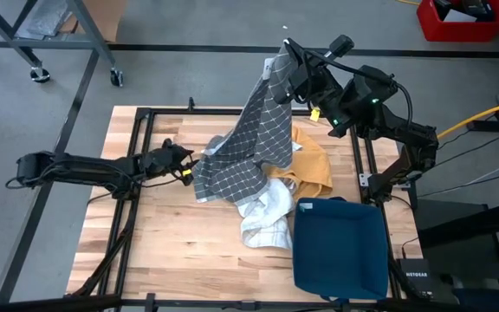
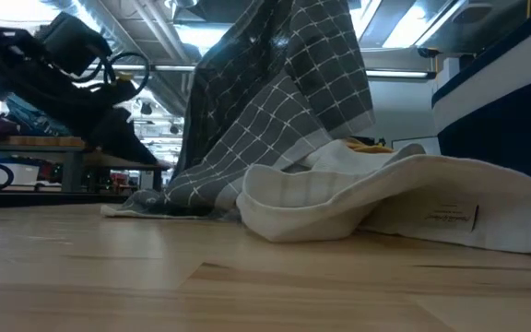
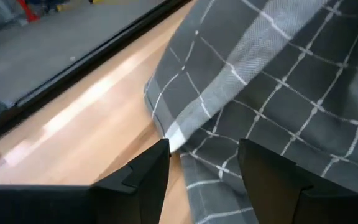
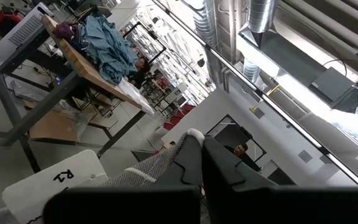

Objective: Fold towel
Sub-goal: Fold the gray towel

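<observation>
right gripper (image 1: pixel 277 65) pinching grey towel (image 1: pixel 254 139) corner up high, left gripper (image 3: pixel 204 163) spread at its low edge, NETGEAR box (image 1: pixel 423 277), white towel (image 2: pixel 413 198) tag unreadable

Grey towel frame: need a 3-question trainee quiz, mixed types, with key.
1. True or false: the right gripper holds the grey checked towel lifted by one corner.
2. Multiple choice: the left gripper is
A. shut on the yellow cloth
B. open at the grey towel's low edge on the table
C. parked over the blue bin
3. Fill in: the cloth lying between the grey towel and the blue bin is ____.

Key:
1. True; its jaws are shut on the raised corner.
2. B.
3. White: the white towel.
</observation>
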Motion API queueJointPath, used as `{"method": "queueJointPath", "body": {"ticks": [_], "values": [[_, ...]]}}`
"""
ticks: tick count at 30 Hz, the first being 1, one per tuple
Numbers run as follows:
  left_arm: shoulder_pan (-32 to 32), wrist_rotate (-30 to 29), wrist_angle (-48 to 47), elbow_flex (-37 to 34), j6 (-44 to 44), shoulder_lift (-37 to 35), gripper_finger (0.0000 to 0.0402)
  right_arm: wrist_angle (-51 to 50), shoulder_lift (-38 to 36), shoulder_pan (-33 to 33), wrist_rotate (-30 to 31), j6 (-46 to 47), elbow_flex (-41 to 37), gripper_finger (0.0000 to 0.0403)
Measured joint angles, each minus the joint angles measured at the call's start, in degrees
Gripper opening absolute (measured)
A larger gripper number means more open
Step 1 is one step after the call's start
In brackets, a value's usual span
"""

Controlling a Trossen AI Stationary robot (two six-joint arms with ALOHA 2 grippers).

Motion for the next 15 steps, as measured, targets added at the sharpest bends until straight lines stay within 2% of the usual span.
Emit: {"method": "queueJointPath", "body": {"ticks": [9,15], "values": [[0.17,-0.02,12.79,-0.17,6.74,12.10,0.0182,-1.26,0.00,0.00,-3.91,4.13,0.00,0.0001],[2.46,-1.14,19.61,-0.15,6.55,19.91,0.0182,-1.92,0.00,0.03,-4.48,5.92,-0.02,0.0001]]}}
